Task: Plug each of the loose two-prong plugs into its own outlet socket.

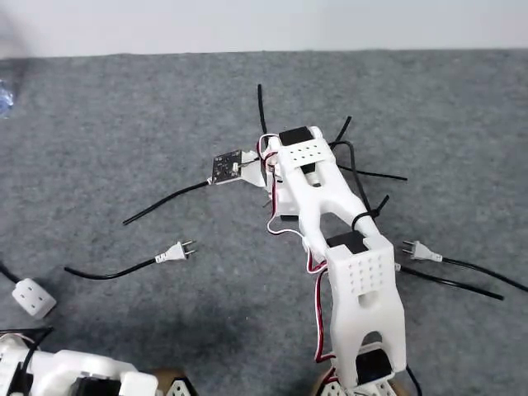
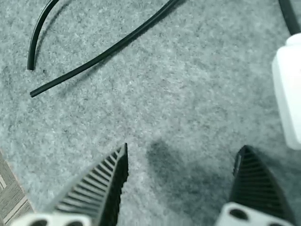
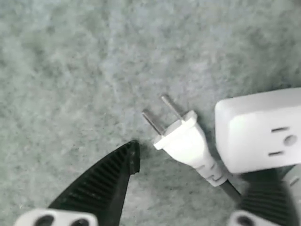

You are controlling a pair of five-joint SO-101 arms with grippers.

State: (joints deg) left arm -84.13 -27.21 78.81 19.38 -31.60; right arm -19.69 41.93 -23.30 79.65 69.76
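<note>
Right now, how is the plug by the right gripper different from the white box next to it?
The plug is small and narrow; the outlet socket is bigger and boxy. The plug has two metal prongs sticking out; the socket has slots. Both are white and lie on the grey carpet.

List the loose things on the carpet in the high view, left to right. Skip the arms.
white socket block → plug on the curved cord → black cord running under the right arm → plug near the right edge
</note>
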